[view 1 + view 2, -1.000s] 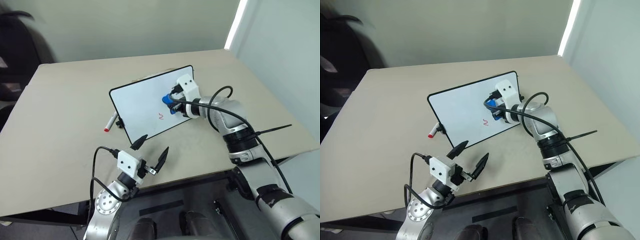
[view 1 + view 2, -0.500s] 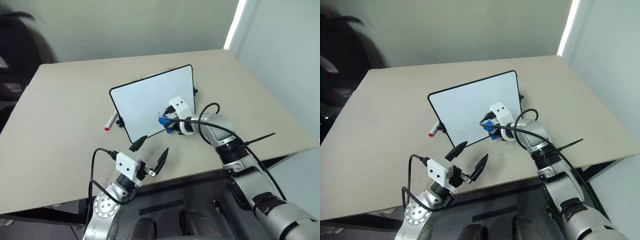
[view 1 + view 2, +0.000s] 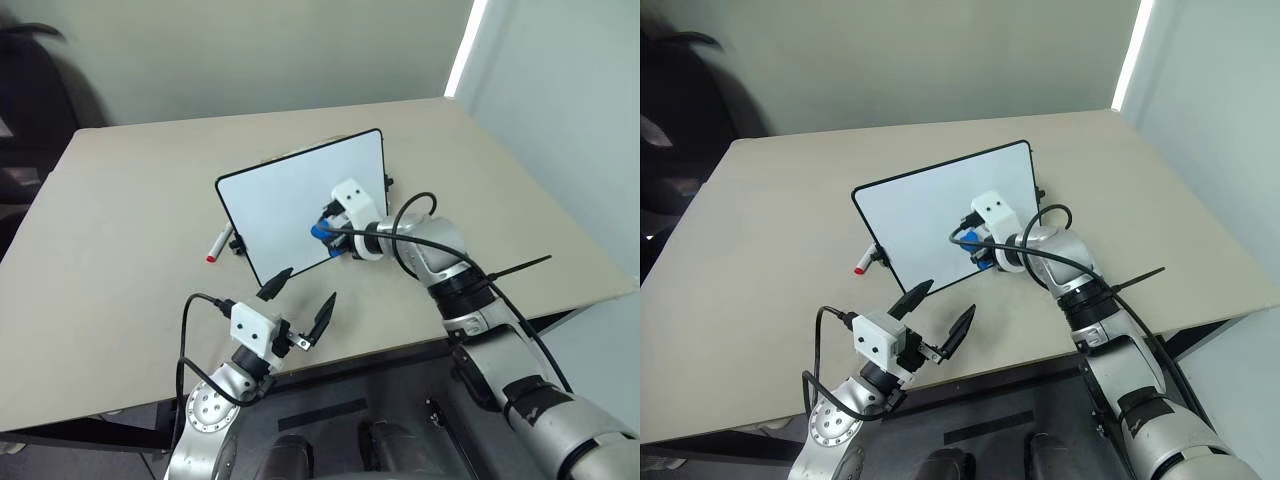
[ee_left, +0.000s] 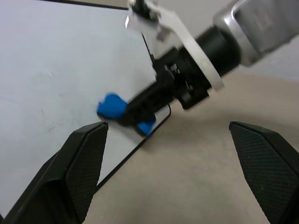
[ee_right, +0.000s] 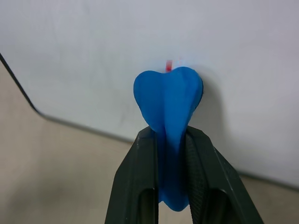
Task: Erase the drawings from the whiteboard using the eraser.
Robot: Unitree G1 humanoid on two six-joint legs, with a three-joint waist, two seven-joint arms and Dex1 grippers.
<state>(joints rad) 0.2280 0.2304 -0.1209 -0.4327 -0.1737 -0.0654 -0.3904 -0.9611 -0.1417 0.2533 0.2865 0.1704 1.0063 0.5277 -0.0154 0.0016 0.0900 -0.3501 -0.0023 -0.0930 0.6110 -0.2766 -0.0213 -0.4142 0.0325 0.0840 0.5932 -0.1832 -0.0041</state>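
No readable text or labels.

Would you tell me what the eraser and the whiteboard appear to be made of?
The eraser looks like soft blue foam or rubber: it bulges, pinched between the right gripper's fingers. The whiteboard looks smooth, glossy white, probably coated, with a thin black frame.

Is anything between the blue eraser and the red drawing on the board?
Nothing visible stands in the way. The right gripper has its jaws shut on the eraser, whose tip looks pressed to the whiteboard. A sliver of red drawing peeks out just past the eraser's tip.
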